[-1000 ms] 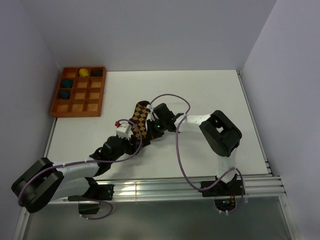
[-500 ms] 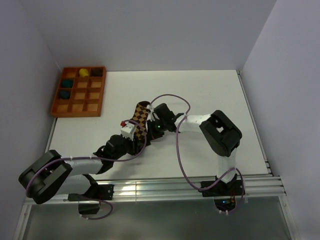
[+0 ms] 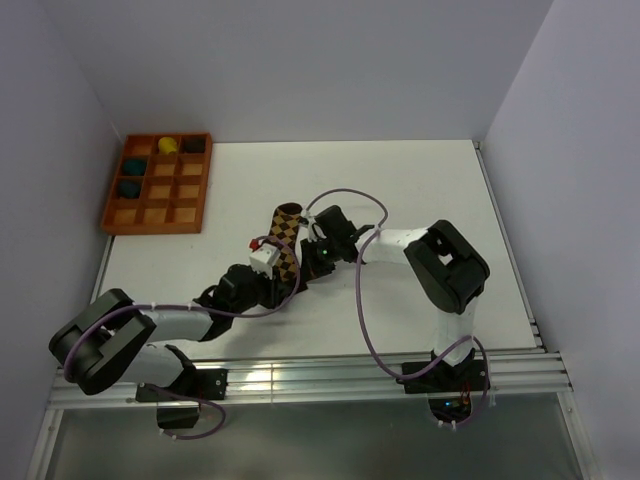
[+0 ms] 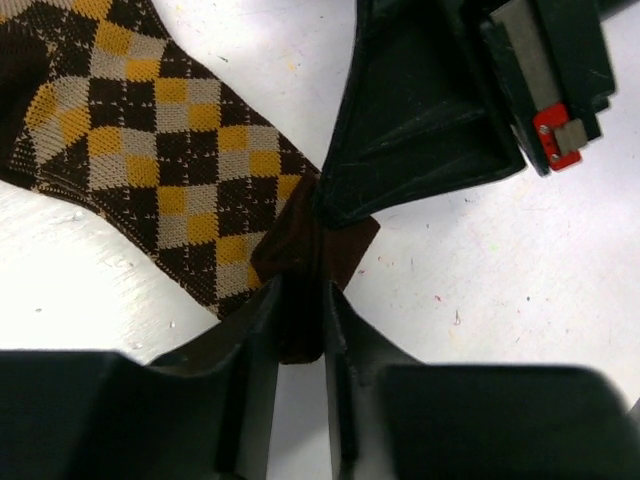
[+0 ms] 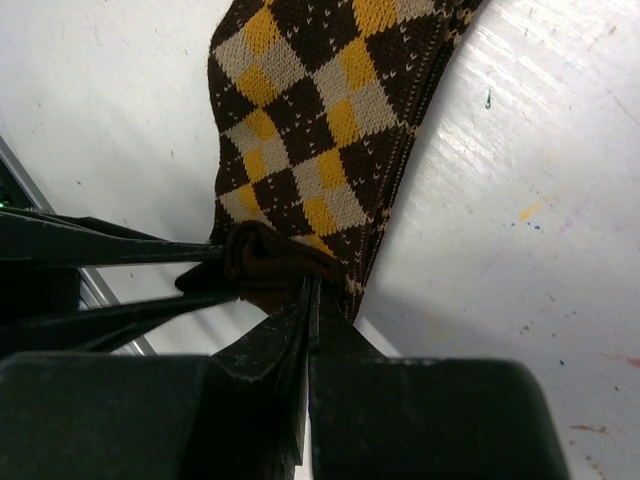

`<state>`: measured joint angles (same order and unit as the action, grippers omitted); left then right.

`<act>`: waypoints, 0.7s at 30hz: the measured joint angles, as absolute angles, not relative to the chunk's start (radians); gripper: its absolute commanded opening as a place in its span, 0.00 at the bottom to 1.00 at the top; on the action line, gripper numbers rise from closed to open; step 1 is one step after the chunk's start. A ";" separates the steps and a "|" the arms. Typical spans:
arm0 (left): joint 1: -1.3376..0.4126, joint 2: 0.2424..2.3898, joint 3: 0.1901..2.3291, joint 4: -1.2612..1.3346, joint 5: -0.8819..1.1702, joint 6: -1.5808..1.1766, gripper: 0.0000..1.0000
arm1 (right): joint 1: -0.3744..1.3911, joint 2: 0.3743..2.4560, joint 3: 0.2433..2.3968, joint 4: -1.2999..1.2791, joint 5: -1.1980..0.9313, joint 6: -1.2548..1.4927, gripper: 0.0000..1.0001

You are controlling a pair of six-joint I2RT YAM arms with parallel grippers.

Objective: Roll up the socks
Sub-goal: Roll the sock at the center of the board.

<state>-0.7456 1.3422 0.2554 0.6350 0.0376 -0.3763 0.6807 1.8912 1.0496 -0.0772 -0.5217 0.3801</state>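
Item: socks (image 3: 285, 238), brown and tan diamond check, lying flat and lengthwise on the white table (image 3: 420, 190), near its middle.
My left fingers (image 4: 338, 340): closing on the dark brown end nearest the arms.
My right fingers (image 5: 306, 310): shut tight, tips touching that same folded end; I cannot tell whether cloth is pinched.

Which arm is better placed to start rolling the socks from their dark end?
Right, probably: the right gripper is shut on the folded dark end of the socks; the left gripper only straddles it, grip unclear.
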 measured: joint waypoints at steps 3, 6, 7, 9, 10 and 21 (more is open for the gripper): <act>-0.742 1.372 0.282 0.617 0.048 -0.384 0.06 | 0.678 1.880 1.039 -0.077 -0.521 0.372 0.00; -0.720 1.404 0.306 0.612 0.085 -0.402 0.00 | 0.674 1.860 1.019 -0.075 -0.516 0.356 0.00; -0.707 1.416 0.314 0.613 0.101 -0.412 0.00 | 0.673 1.850 1.010 -0.074 -0.515 0.347 0.00; -0.677 1.437 0.325 0.616 0.139 -0.440 0.00 | 0.673 1.834 0.994 -0.070 -0.513 0.333 0.00; -0.662 1.447 0.331 0.617 0.155 -0.456 0.00 | 0.673 1.829 0.988 -0.067 -0.513 0.329 0.01; -0.579 1.616 0.540 0.463 0.350 -0.589 0.00 | 0.683 1.530 0.735 0.080 -0.434 0.200 0.32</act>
<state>-0.5789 1.6161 0.5396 0.4633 0.3504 -0.5892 0.6834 1.5303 0.7345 0.0799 -0.4335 0.2005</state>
